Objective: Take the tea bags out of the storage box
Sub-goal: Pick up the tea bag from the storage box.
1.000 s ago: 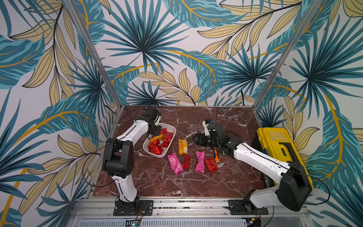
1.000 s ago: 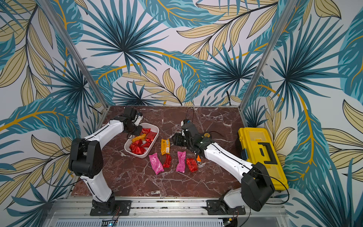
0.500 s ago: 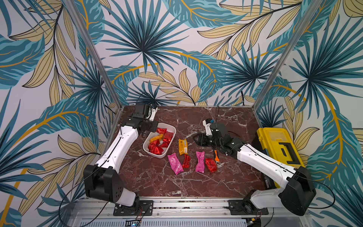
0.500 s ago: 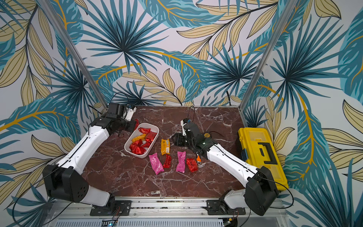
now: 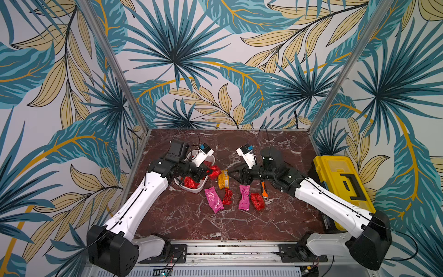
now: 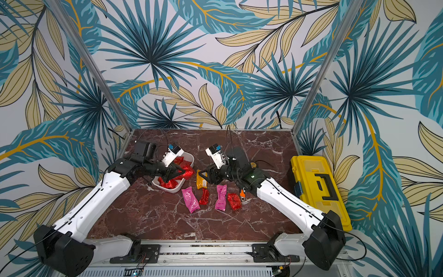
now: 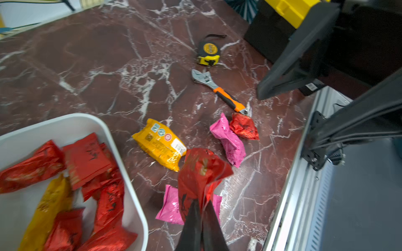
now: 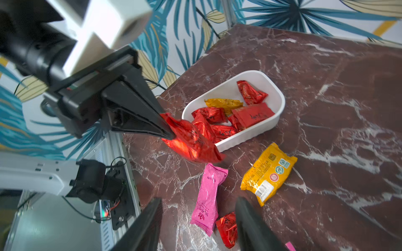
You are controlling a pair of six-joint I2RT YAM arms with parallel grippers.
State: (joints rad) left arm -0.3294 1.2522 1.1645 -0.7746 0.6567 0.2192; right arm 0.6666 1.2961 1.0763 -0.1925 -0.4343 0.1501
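Left fingers (image 8: 143, 130) clamping red tea bag (image 8: 191, 143), now lifted beyond storage box (image 8: 250, 133), right fingers (image 8: 143, 228) parted, seemingly empty

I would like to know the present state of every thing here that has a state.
left gripper: jaws shut on red tea bag, held in the air
right gripper: jaws open, empty
storage box: upright, uncovered, tea bags inside
yellow toolbox: lid closed
loose tea bags: five, lying on table

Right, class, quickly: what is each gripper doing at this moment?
Left gripper: shut on a red tea bag.
Right gripper: jaws open, holding nothing.
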